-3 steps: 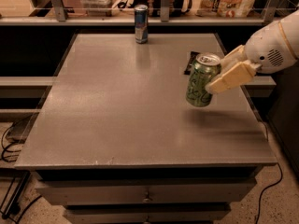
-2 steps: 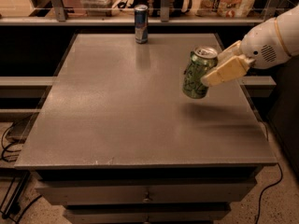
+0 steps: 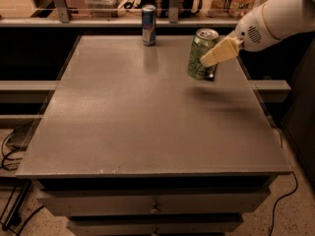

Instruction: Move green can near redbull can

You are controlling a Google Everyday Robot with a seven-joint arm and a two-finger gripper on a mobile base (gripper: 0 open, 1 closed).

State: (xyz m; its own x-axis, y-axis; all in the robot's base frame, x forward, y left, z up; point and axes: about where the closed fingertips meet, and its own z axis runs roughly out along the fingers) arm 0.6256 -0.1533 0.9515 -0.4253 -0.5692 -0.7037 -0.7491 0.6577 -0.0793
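Observation:
The green can (image 3: 199, 54), green with pale mottled marks and a silver top, hangs tilted above the right side of the grey table (image 3: 123, 117). My gripper (image 3: 209, 60) comes in from the upper right and is shut on the green can, a pale finger (image 3: 220, 51) across its right side. The redbull can (image 3: 148, 25), slim, blue and silver, stands upright at the table's far edge, to the left of and behind the green can.
A shelf (image 3: 118, 19) with a bag and boxes runs behind the table's far edge. Drawers (image 3: 155, 203) sit under the tabletop. Cables (image 3: 10, 146) lie on the floor at the left.
My gripper has carried the green can farther back and up, toward the far edge and closer to the redbull can. The redbull can has not moved.

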